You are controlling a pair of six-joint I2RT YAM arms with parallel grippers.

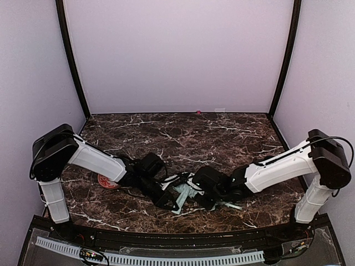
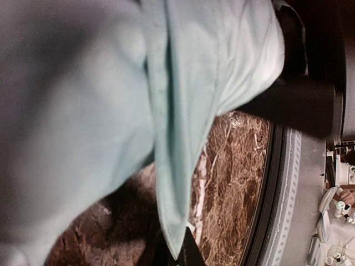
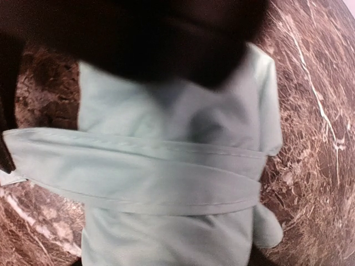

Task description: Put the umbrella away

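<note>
- The umbrella (image 1: 182, 195), a bundle of pale mint fabric, lies on the dark marbled counter (image 1: 183, 133) near its front edge, between the two arms.
- A band (image 3: 138, 172) of the same fabric crosses the bundle.
- The left pincer (image 1: 166, 198) is closed tight against the fabric; whether it pinches cloth I cannot tell.
- The right pincer (image 1: 197, 191) hangs over the bundle, its fingers a dark blur, its opening unreadable.

place: robot test booth | plain lilac walls (image 1: 177, 55), marble tabletop (image 1: 222, 133) (black corner posts (image 1: 72, 61))
</note>
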